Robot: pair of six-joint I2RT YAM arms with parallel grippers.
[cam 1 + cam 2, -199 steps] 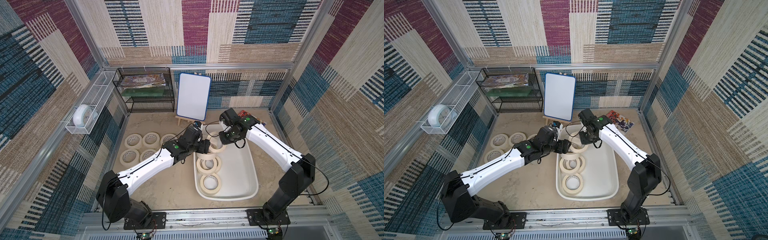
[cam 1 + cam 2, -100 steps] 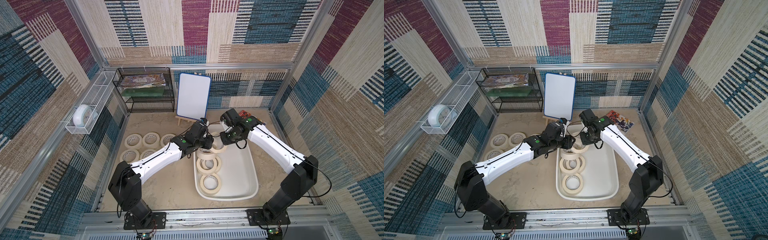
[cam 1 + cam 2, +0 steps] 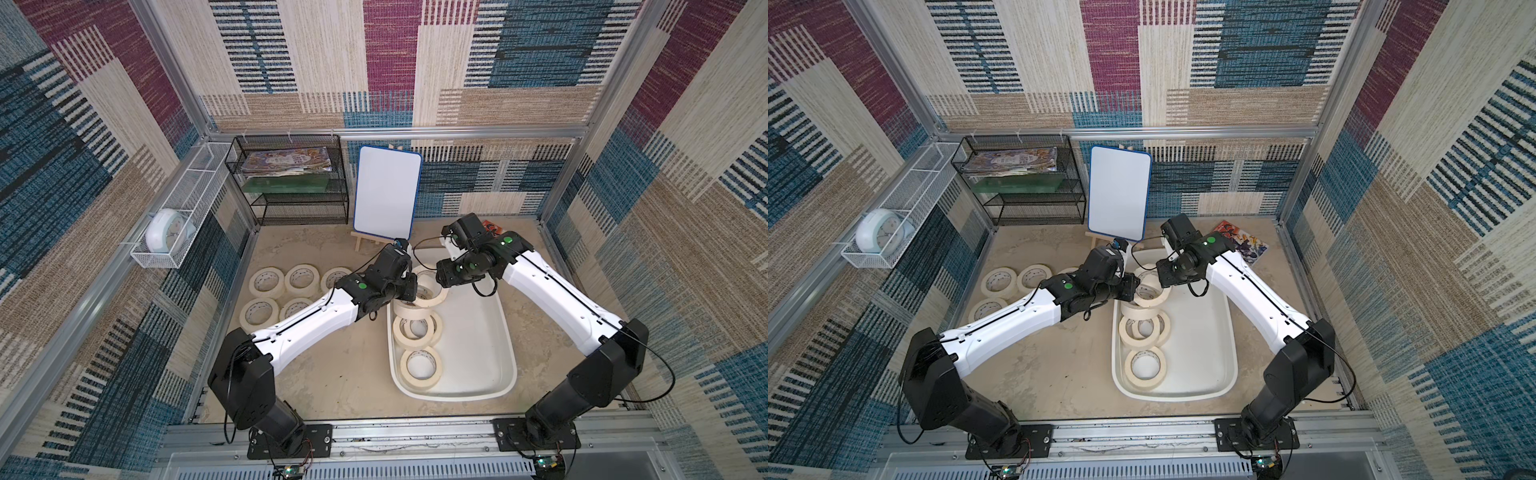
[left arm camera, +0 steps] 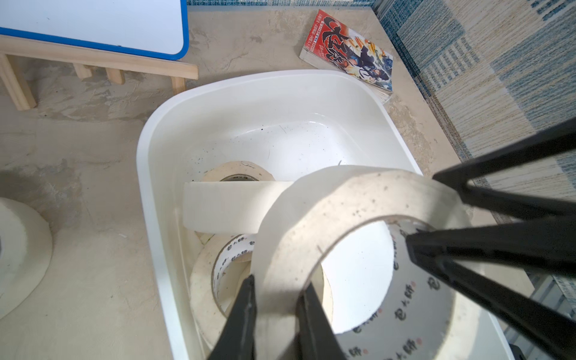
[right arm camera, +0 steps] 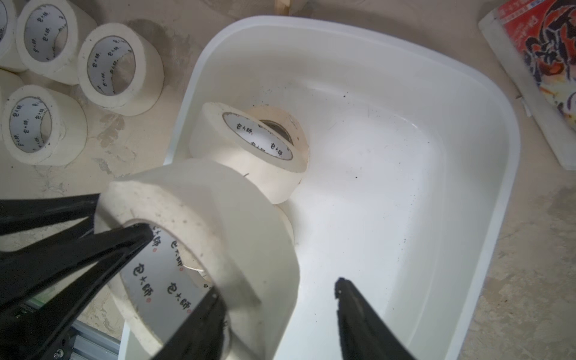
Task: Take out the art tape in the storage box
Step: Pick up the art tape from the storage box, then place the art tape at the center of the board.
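Your left gripper (image 4: 279, 300) has its jaws clamped across the wall of one cream-coloured masking-tape roll with a white printed core (image 4: 327, 205), one finger inside the bore, one outside. The right gripper (image 5: 277, 290) straddles the opposite wall with its jaws parted, gripping nothing. The roll hangs over the far end of the large shallow white plastic storage box (image 4: 142, 162), tilted: its bore leans, neither flat nor on edge, and a ring has no long axis to mind. Expect it to be light and stiff, papery rather than slippery; the wall pinch suits it, though it may pivot on one hold. More tape rolls (image 3: 423, 365) lie in the box below, and a group of rolls (image 3: 266, 282) sits flat on the table (image 3: 340, 374) beside it.
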